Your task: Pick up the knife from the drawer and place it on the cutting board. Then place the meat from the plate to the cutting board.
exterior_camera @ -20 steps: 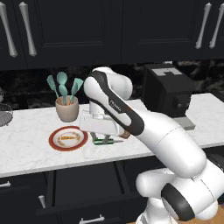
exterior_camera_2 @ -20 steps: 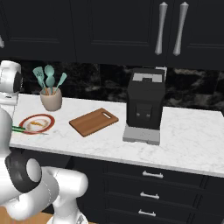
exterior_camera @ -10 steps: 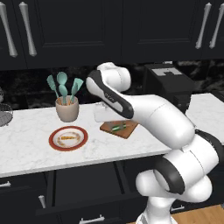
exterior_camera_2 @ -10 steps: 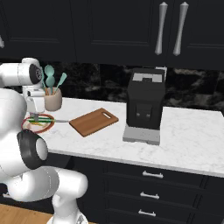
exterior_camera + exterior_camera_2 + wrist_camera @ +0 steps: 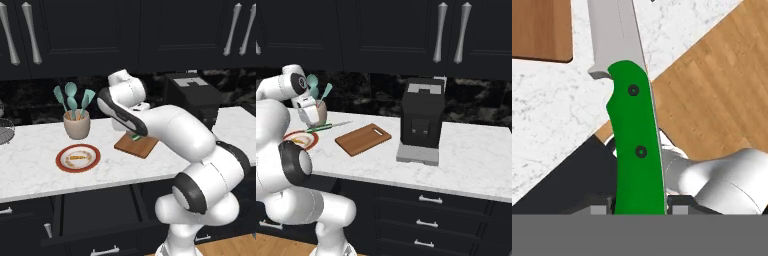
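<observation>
One knife (image 5: 634, 130) is being pinched by its green handle in the end effector (image 5: 310, 116), blade reaching toward the cutting board (image 5: 363, 139) beyond it.

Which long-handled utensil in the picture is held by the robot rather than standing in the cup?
The knife: green handle, silver blade, clamped level between the fingers. The teal spatulas stand upright in the beige cup.
</observation>
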{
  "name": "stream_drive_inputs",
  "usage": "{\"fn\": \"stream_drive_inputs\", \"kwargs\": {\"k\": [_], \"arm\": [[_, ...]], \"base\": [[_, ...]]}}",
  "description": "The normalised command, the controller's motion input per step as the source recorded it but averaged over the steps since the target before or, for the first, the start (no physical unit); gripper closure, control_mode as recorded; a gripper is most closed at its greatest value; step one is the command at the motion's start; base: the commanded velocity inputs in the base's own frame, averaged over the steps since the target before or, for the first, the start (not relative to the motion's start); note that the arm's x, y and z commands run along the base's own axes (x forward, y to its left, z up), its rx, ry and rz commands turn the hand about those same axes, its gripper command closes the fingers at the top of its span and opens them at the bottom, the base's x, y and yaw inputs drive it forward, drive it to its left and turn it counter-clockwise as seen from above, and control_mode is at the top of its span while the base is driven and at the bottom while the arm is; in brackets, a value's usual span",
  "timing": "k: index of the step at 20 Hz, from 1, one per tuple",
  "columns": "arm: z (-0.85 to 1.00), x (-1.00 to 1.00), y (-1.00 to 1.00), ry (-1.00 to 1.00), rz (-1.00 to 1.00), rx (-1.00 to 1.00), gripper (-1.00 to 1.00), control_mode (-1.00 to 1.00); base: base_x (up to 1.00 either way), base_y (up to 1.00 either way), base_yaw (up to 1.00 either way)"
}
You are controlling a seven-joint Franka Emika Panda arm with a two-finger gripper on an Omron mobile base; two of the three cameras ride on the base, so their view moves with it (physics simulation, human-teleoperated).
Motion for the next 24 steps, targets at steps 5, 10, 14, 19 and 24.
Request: {"fn": "stream_drive_inputs", "kwargs": {"k": [5,10,14,19,24], "arm": [[-0.62,0.89,-0.35,-0.04,-0.04,0.20,1.00,-1.00],[-0.49,1.00,-0.05,-0.03,0.00,0.16,1.00,-1.00],[-0.35,0.96,0.00,-0.06,0.00,0.01,1.00,-1.00],[-0.43,0.95,0.00,-0.01,0.00,0.06,1.00,-1.00],[-0.31,0.77,0.00,0.00,0.00,0.00,1.00,-1.00]], "base": [[0.00,0.00,0.00],[0.00,0.00,0.00],[0.00,0.00,0.00],[0.00,0.00,0.00],[0.00,0.00,0.00]]}}
